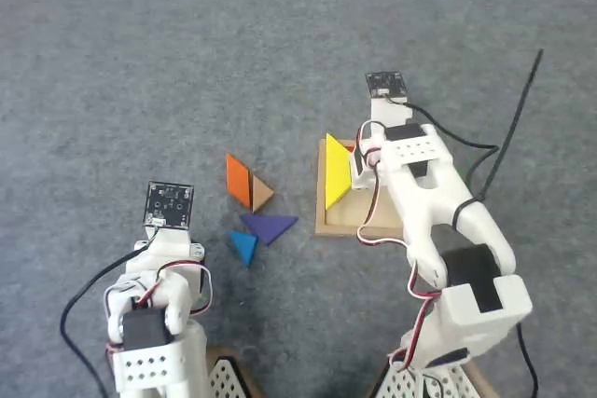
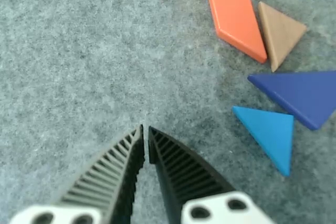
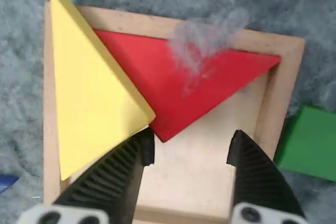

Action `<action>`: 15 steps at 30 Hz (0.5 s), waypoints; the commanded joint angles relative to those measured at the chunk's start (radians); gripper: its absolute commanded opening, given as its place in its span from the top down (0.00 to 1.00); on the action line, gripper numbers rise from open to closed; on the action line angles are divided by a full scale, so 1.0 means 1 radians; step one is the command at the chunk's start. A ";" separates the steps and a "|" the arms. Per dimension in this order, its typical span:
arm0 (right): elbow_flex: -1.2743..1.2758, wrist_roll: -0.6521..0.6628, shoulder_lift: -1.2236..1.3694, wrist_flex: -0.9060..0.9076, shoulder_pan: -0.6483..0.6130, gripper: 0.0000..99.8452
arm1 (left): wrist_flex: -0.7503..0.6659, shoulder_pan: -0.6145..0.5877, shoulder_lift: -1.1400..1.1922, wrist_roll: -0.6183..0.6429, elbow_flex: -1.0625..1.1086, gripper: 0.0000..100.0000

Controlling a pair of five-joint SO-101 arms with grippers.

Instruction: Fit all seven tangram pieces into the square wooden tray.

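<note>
**Yellow and red in the tray, right gripper spread above**

Nearest, the left gripper (image 2: 145, 129) hangs pressed together over grey carpet (image 1: 112, 90). Just beyond lie a blue triangle (image 1: 244, 247), a purple triangle (image 1: 269, 226), a brown triangle (image 1: 262, 195) and an orange parallelogram (image 1: 239, 180), its long axis near-to-far. To the right, the wooden tray (image 1: 338, 221) holds a yellow triangle (image 1: 336, 171), with its long edge along the left rim and its apex pointing right. It touches a red triangle (image 3: 184, 90). The right gripper (image 3: 191, 142) hangs spread above them. A green piece (image 3: 310, 142) lies just outside the right rim.
</note>
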 commanded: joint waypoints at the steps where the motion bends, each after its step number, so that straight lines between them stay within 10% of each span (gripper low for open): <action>1: -0.063 0.008 -0.027 0.082 0.008 0.76 | 0.005 0.000 -0.012 -0.006 -0.008 0.98; 15: -0.064 0.008 -0.226 0.025 -0.007 0.76 | 0.005 0.000 -0.012 -0.006 -0.008 0.98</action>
